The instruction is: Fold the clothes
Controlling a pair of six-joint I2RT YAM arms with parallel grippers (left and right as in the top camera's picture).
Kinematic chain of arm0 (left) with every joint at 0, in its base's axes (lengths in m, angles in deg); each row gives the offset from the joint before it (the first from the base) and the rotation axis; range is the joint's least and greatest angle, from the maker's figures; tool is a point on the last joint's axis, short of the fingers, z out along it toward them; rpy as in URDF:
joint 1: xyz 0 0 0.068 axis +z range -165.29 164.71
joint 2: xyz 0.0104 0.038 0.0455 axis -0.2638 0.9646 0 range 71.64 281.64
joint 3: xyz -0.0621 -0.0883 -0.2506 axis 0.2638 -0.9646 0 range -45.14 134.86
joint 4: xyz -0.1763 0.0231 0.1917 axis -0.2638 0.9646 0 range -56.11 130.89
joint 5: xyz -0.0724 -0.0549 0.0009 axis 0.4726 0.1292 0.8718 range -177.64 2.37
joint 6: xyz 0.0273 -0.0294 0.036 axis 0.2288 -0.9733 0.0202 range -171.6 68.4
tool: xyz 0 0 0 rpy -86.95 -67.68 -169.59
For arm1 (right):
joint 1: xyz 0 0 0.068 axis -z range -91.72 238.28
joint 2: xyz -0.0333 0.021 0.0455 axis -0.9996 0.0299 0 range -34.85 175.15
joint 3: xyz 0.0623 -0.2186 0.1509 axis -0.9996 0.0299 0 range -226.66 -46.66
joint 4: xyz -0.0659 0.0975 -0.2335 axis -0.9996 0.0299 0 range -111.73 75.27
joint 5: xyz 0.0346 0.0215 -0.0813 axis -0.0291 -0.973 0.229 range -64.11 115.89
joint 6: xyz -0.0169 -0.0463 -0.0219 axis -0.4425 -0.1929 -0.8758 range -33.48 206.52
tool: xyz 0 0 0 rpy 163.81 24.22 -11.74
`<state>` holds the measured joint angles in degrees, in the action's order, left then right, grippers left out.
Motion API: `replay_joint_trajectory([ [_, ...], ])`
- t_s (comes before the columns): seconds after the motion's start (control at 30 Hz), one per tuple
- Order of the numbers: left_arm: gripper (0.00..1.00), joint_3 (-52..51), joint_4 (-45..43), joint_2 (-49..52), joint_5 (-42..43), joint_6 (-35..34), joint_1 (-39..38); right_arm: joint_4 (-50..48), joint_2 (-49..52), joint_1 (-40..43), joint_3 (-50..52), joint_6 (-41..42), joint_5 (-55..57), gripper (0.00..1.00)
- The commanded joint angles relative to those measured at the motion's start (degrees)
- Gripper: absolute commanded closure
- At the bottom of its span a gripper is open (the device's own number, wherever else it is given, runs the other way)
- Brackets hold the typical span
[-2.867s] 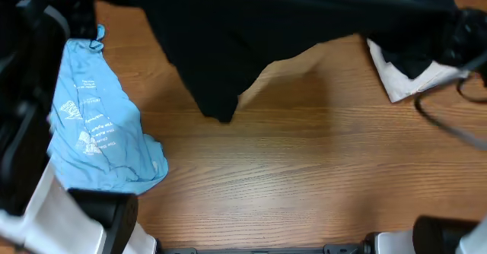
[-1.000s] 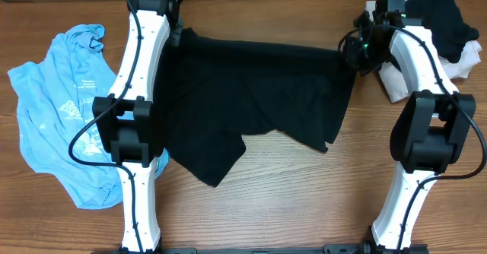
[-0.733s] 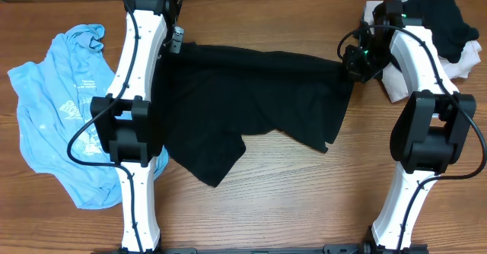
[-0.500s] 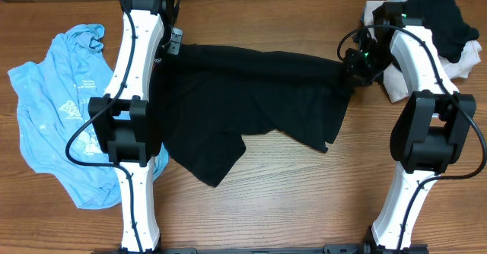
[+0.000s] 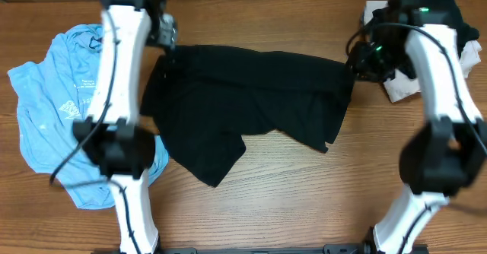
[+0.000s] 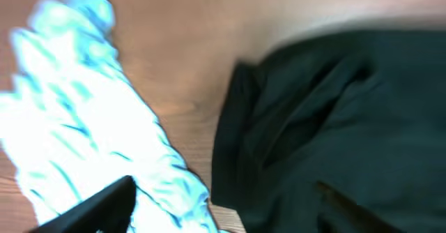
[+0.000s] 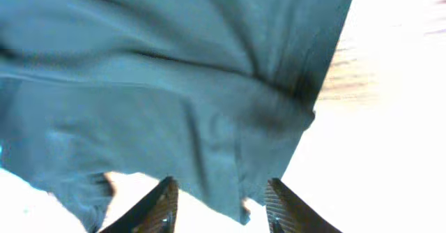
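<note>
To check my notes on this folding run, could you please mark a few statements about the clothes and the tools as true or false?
1. The black garment lies on the table. True.
2. The blue T-shirt lies to its right. False: it lies to its left.
3. The black garment is folded into a neat rectangle. False: it lies spread out and rumpled, with an uneven near edge.
4. The left tool is open and holds nothing. True.
5. The right tool is open. True.
</note>
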<state>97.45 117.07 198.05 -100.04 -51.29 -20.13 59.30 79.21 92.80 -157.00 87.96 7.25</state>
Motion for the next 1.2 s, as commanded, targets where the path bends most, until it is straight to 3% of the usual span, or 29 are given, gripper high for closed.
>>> replay_joint_trajectory([
  [0.0,0.1,3.5,0.7,-12.0,3.9,-2.1,0.4,2.0,-11.7,0.4,-2.3,-0.4,-0.3,0.53],
  [0.17,0.09,3.5,5.4,-19.8,9.5,-3.3,0.4,7.5,-22.6,0.4,-2.3,-0.3,-0.2,0.53],
  [0.33,0.12,3.4,13.6,-23.5,9.7,-7.5,0.3,11.8,-31.8,0.4,-2.2,2.2,3.7,0.53],
  [0.5,0.14,-3.3,13.6,-27.6,17.6,-7.9,-0.4,13.6,-38.5,0.4,0.1,6.2,6.1,0.53],
  [0.77,0.16,-27.5,11.9,-31.3,13.3,-13.8,-8.8,8.7,-44.0,0.4,17.7,11.1,5.0,0.54],
  [1.0,0.16,-52.1,-0.4,-33.2,13.5,-21.1,-19.5,-3.0,-43.8,0.4,34.8,13.7,0.8,0.54],
  [1.17,0.16,-67.0,-9.9,-33.2,13.7,-26.3,-25.8,-8.3,-43.0,0.4,41.5,13.6,0.5,0.54],
])
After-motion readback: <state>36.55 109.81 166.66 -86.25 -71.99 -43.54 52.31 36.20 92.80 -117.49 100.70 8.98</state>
